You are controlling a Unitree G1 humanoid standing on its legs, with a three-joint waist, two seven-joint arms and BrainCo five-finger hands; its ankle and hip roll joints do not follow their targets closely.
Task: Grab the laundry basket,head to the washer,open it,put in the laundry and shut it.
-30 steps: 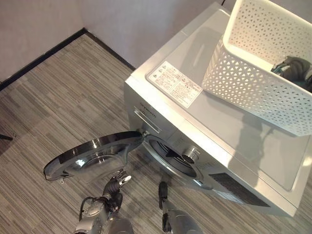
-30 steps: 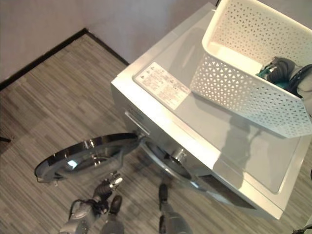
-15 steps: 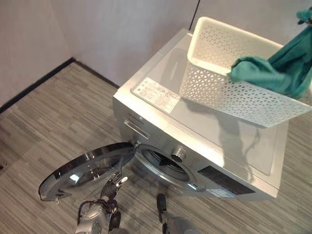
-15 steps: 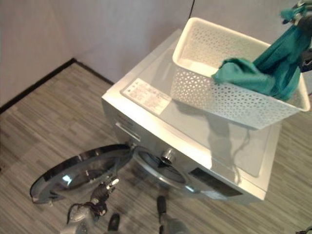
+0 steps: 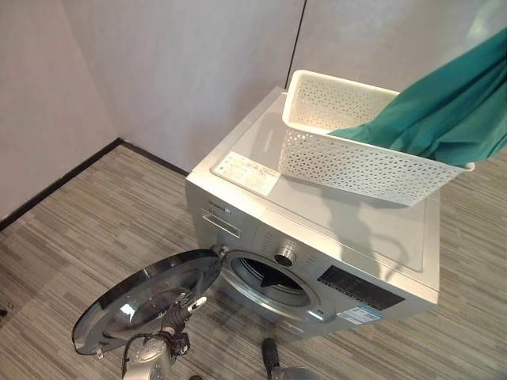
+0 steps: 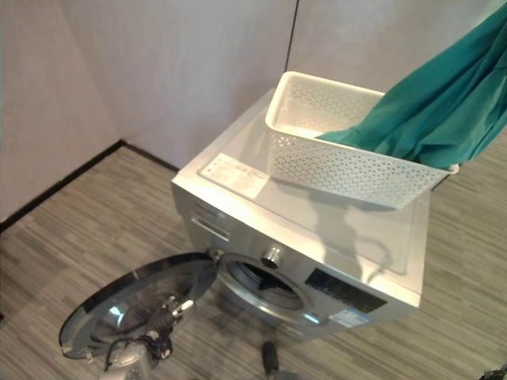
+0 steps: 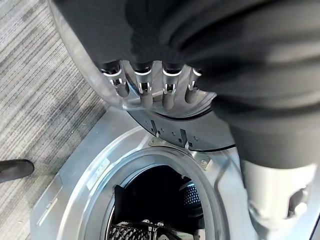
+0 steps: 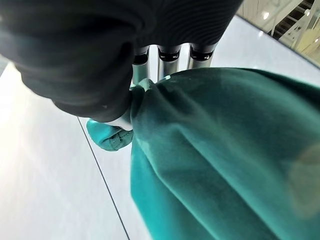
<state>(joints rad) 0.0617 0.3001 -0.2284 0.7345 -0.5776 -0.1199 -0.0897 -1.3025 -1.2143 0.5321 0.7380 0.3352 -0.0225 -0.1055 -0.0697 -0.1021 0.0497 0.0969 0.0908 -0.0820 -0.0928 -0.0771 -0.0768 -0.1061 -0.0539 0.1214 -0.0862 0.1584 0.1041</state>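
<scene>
Laundry — a teal cloth (image 5: 444,119) — hangs from the right hand (image 8: 150,65), whose fingers are clamped on its bunched top, its lower end trailing into the white basket (image 5: 348,162) on top of the washer (image 5: 317,229). Washer door (image 5: 146,297) stands wide open; the left hand (image 7: 150,85) hangs beside it with fingers relaxed, holding nothing.

Floor (image 5: 87,214): grey wood-look striped planks. Black baseboard (image 5: 55,182) runs along the foot of the pale walls (image 5: 174,71). A thin dark vertical seam (image 5: 296,39) divides the back wall panels.
</scene>
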